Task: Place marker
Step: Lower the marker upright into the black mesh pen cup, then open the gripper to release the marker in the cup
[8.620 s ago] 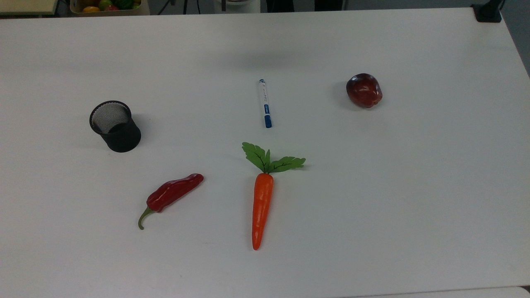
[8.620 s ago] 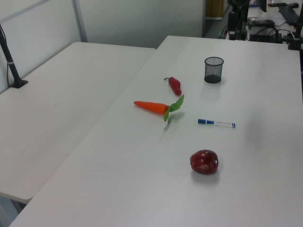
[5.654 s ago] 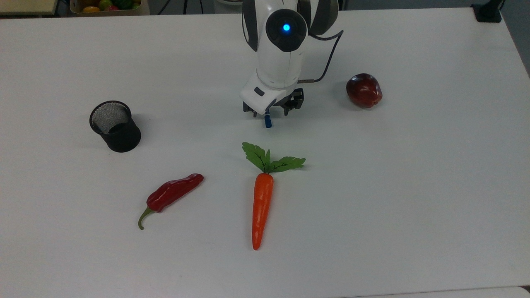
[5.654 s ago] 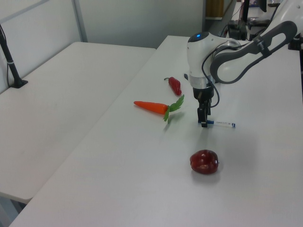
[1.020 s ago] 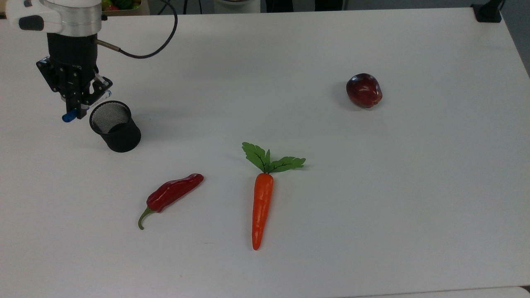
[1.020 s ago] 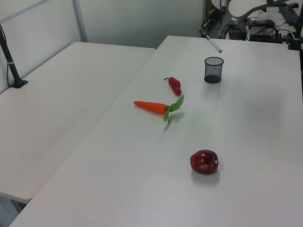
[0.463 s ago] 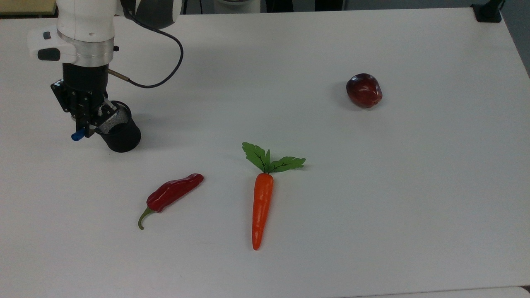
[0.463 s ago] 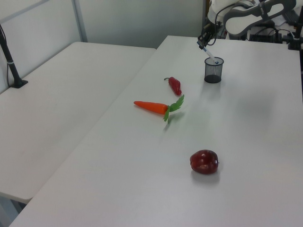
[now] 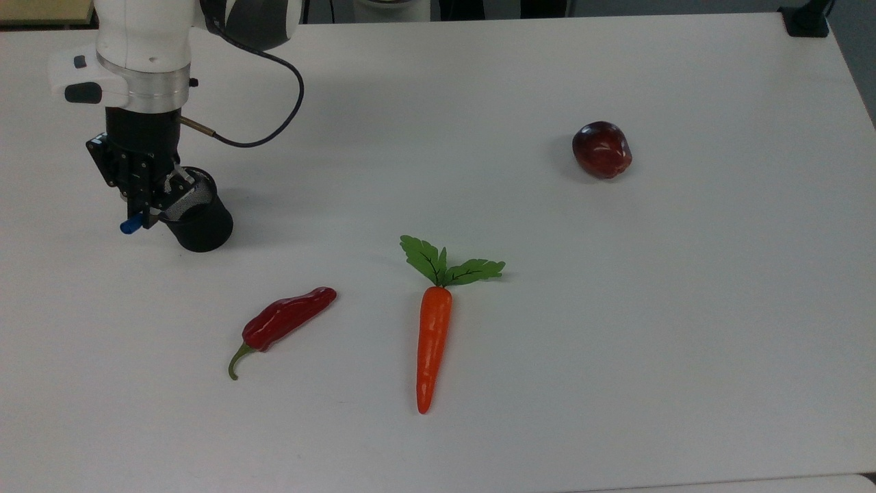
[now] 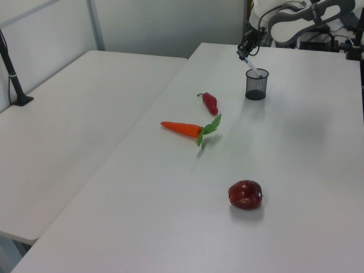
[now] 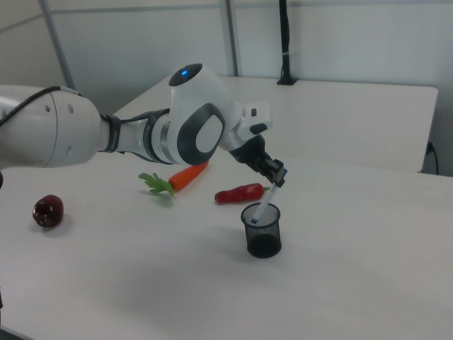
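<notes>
**Marker tip entering the mesh cup**

In the top view, the gripper [image 9: 140, 205] clenches the marker [image 9: 130, 224], hiding all but its blue cap beside the black mesh cup [image 9: 198, 222]. Rightward lie chili [image 9: 284, 323], carrot [image 9: 432, 339], apple [image 9: 601, 149]. The right view shows the marker's [image 11: 264, 205] tilted lower end inside the cup's [image 11: 262, 234] rim

Worktop [image 9: 616, 342]: white, matte, evenly lit.
Second table [image 10: 74, 125]: white, butting against the worktop on the left view's left.
Wall [image 10: 165, 23]: pale grey panels with metal posts.
Black pole [image 10: 12, 74]: clamped to the second table.
</notes>
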`<control>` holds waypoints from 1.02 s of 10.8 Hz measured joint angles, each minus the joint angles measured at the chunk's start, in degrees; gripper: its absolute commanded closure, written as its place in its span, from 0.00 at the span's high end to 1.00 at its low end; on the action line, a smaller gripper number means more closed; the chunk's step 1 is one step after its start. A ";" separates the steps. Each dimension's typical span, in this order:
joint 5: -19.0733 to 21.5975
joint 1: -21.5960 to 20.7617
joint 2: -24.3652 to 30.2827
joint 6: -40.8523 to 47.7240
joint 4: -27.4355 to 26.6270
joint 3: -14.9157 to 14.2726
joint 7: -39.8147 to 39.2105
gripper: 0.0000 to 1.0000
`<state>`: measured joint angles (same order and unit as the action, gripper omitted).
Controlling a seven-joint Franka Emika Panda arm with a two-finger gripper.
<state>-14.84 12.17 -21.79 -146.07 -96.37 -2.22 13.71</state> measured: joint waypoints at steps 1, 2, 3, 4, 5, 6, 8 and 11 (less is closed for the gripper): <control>0.00 0.00 0.00 0.00 -0.02 0.00 0.01 0.46; 0.00 0.00 0.00 0.00 -0.03 0.00 0.03 0.62; 0.00 0.00 0.00 0.00 -0.03 0.00 0.04 0.80; 0.00 0.00 0.00 0.00 -0.03 0.00 0.05 0.89; 0.00 -0.01 0.00 0.00 -0.02 0.00 0.05 0.99; 0.00 -0.06 0.01 0.00 0.00 0.00 0.06 1.00; 0.00 -0.30 0.03 0.00 0.09 0.00 0.09 1.00; 0.00 -0.67 0.21 -0.03 0.76 0.29 0.12 1.00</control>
<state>-14.84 11.51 -21.57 -146.09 -95.61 -1.93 13.84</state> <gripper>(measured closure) 0.000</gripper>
